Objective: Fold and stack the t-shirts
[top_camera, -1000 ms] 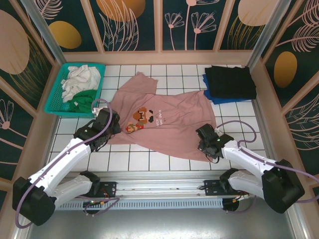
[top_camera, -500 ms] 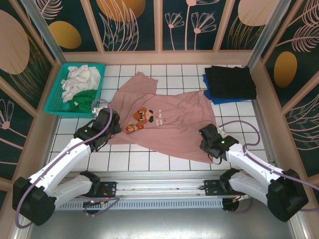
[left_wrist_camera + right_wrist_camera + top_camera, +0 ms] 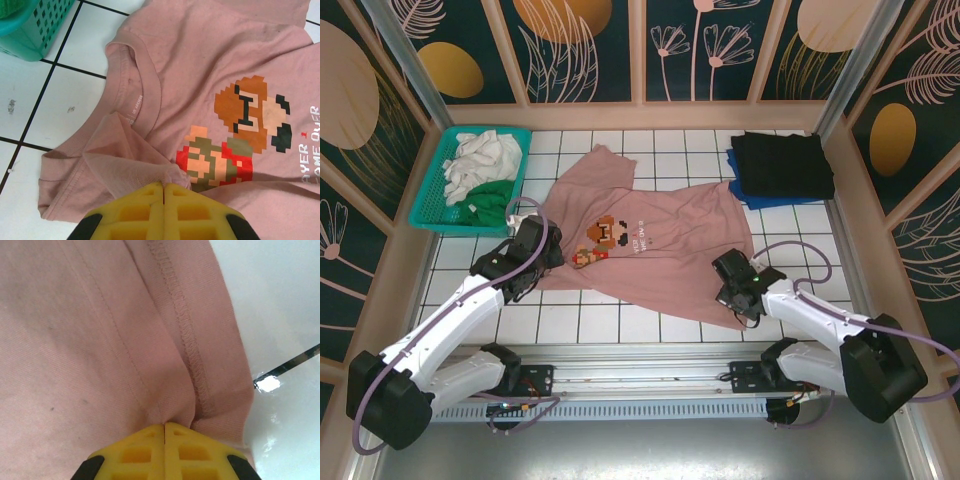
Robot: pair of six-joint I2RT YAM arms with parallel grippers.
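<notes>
Jaws shut on pink t-shirt (image 3: pixel 660 250): left gripper (image 3: pixel 163 186) by collar (image 3: pixel 131 92), right gripper (image 3: pixel 164 426) at hem (image 3: pixel 192 347). Fold seemingly beginning; next likely needs lifting together.

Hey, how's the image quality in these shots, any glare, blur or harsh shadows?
Right wrist view: a bright glare spot on the glossy white tiled table beside the dusty-pink cloth t-shirt, whose hem stitching is sharp. Left wrist view: even light, the shirt's brown-orange pixel print crisp. Top external view: soft, even lighting, only faint shadows.
</notes>
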